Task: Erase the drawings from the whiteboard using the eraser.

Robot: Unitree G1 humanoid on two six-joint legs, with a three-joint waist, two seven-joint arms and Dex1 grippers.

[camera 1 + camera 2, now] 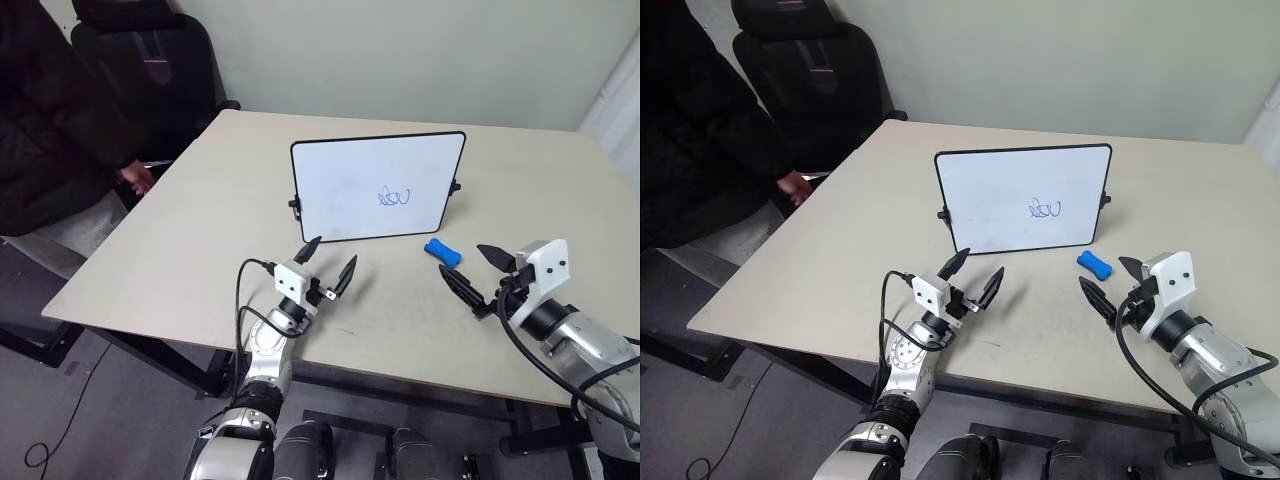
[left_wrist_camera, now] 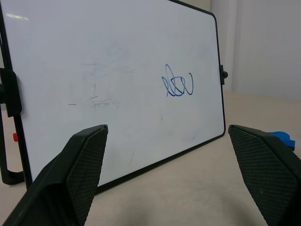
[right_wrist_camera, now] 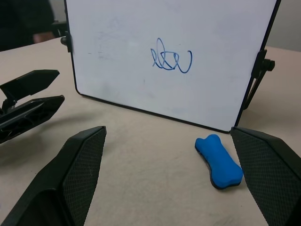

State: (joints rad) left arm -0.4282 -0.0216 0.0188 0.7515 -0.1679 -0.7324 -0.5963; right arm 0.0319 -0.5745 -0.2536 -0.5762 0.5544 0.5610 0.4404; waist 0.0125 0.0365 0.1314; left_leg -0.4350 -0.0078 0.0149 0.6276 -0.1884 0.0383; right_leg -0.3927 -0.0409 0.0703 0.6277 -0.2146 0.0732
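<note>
Bone-shaped matte blue eraser (image 3: 219, 161) beside glossy black-framed whiteboard (image 1: 340, 180); both grippers' textured jaws open, empty.

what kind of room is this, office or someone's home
Probably an office or lab room: a plain beige table against a bare wall, a black office chair beside it with a person next to it, and a small desktop whiteboard standing on the table.

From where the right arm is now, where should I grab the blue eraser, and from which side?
Grip the eraser across its narrow waist: it is bone-shaped, pinched mid-length, lying flat on the table just in front of the whiteboard. Probably come from above with the open right gripper, from the near side, since the board stands close behind it.
</note>
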